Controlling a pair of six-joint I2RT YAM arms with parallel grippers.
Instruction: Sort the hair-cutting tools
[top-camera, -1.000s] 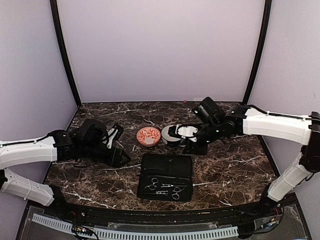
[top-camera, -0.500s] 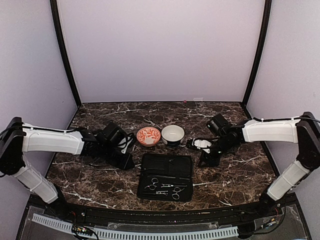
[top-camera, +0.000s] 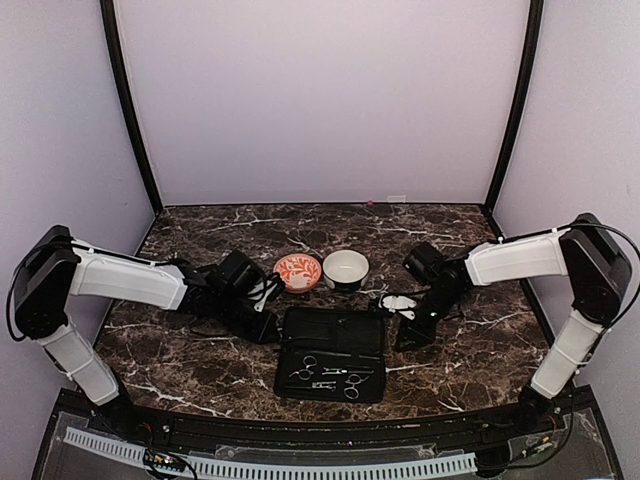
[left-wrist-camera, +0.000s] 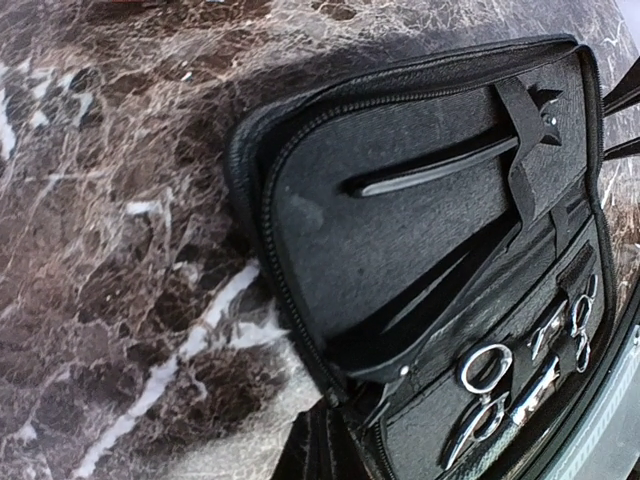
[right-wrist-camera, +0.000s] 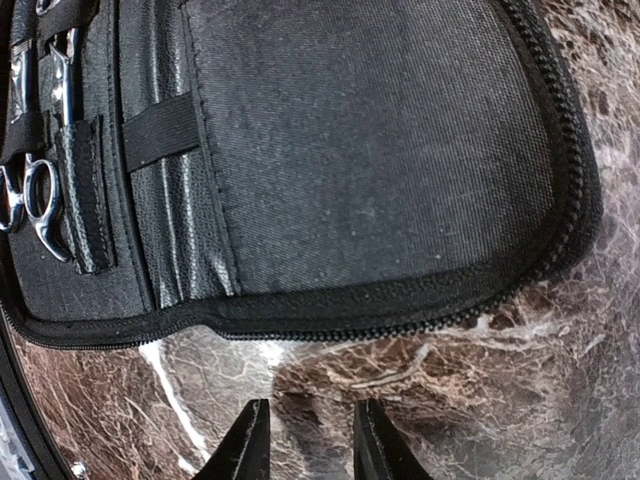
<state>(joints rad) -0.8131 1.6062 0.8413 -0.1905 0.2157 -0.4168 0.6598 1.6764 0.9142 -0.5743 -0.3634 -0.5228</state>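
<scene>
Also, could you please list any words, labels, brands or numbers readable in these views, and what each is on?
No text is readable in any view.
The black case: plain fabric, zip, straps; no brand shows.
The scissors: no legible stamp.
The orange-patterned bowl: pattern only; the white bowl: blank.
The small white tag on the back wall: too small to read.
</scene>
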